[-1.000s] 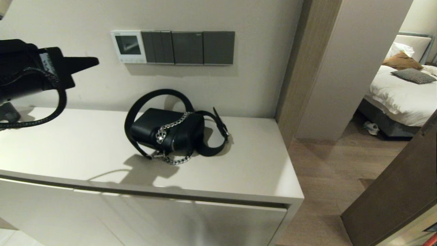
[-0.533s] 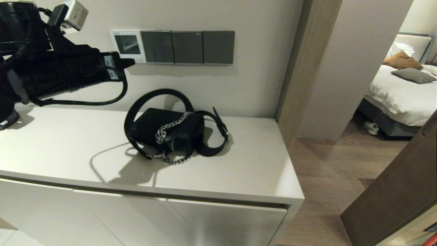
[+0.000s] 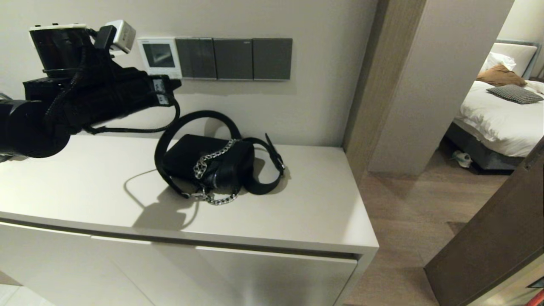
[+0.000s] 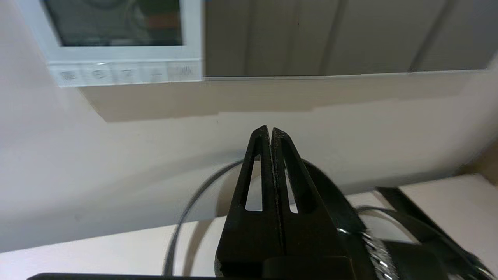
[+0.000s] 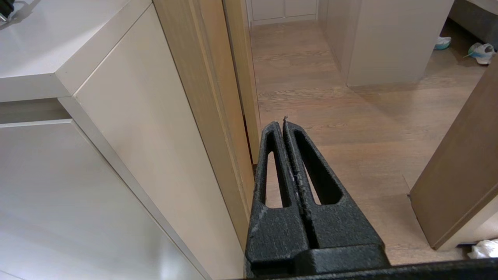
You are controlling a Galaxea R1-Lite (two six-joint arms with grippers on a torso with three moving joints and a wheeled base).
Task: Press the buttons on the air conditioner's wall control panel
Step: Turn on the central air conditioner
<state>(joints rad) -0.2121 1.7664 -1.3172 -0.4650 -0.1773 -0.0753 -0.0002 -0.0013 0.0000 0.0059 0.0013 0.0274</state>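
Five buttons (image 4: 126, 72) | one control panel (image 3: 160, 57) | left gripper (image 4: 269, 130) fingers pressed together, below them | right gripper (image 5: 284, 123) fingers together, parked

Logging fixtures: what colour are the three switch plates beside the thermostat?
Dark grey switch plates, right of the white thermostat; clearest in the head view.

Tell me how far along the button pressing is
Approach mostly done: the left gripper, shut, is raised close to the wall just below the control panel. No press shows yet; its screen is dark. Left: touching the buttons. The right gripper hangs parked beside the cabinet.
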